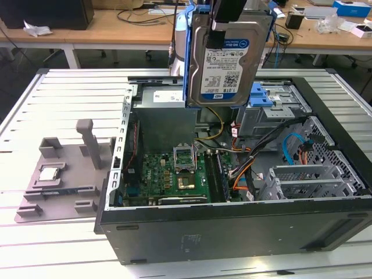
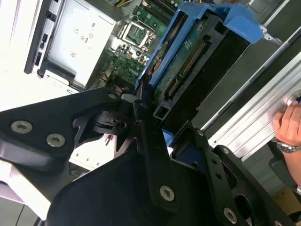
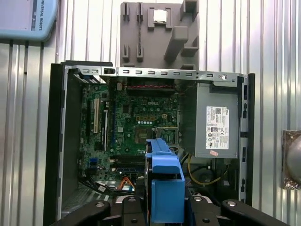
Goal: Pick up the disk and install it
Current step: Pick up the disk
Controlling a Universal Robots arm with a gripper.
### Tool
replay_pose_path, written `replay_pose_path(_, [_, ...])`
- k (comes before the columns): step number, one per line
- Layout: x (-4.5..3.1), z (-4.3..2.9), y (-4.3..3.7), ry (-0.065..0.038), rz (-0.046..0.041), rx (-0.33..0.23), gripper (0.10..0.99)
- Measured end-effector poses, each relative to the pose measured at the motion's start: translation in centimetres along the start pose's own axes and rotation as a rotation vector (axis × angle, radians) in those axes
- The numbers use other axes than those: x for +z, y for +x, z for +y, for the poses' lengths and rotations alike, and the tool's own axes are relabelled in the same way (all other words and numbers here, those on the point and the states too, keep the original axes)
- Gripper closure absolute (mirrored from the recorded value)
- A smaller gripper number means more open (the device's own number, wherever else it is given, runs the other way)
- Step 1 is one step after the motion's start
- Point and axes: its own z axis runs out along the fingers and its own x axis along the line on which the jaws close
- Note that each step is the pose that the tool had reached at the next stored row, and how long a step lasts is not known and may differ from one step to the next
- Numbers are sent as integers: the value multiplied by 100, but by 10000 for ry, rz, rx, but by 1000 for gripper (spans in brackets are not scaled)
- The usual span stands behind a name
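Observation:
The disk [image 1: 229,58], a silver hard drive with a white and blue label in a blue carrier frame, hangs upright above the open computer case [image 1: 232,226], over its back half. My gripper [image 1: 224,23] is shut on the disk's top edge. In the second wrist view the disk [image 2: 197,52] shows its green circuit side and blue frame, clamped between my black fingers [image 2: 143,106]. In the first wrist view the blue frame of the disk [image 3: 164,183] points down toward the case's inside.
Inside the case lie the motherboard [image 1: 174,174], a grey power supply [image 3: 216,125] and a grey drive cage with a blue latch [image 1: 264,96]. A grey fixture holding a small square chip [image 1: 49,173] sits beside the case. A person's hand [image 2: 289,125] rests nearby.

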Motion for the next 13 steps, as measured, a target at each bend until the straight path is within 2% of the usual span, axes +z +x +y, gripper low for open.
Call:
replay_pose_path(7, [5,-1,85,0,0,0,722])
replay_pose_path(13, [10,0,199,0,0,0,722])
